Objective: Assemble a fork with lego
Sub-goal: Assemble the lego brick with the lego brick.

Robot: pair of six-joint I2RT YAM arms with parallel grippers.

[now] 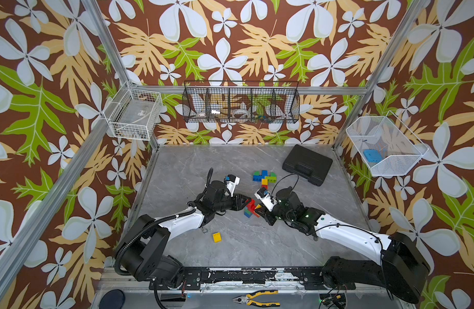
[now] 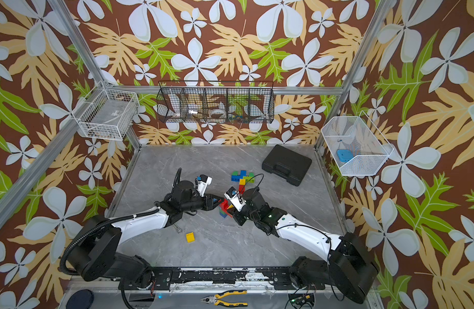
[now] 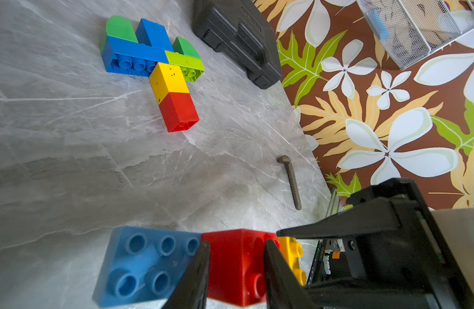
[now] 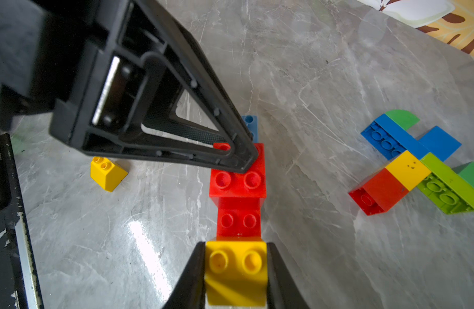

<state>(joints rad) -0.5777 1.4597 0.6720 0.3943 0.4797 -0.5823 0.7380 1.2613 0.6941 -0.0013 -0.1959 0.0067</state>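
Several bricks in one stack (image 4: 238,219): left fingers (image 3: 195,281) clamp the red brick (image 3: 236,256), right fingers (image 4: 190,281) the yellow brick (image 4: 236,273); black case (image 1: 306,164) apart.

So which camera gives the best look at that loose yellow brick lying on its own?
The right wrist view: the loose yellow brick is close, unblocked, studs and sloped side clear. Both top views show it small. The left wrist view misses it.

Red, yellow, blue, green lego (image 4: 237,184); grey marbled table (image 4: 337,80); apparently blue block (image 1: 371,155).
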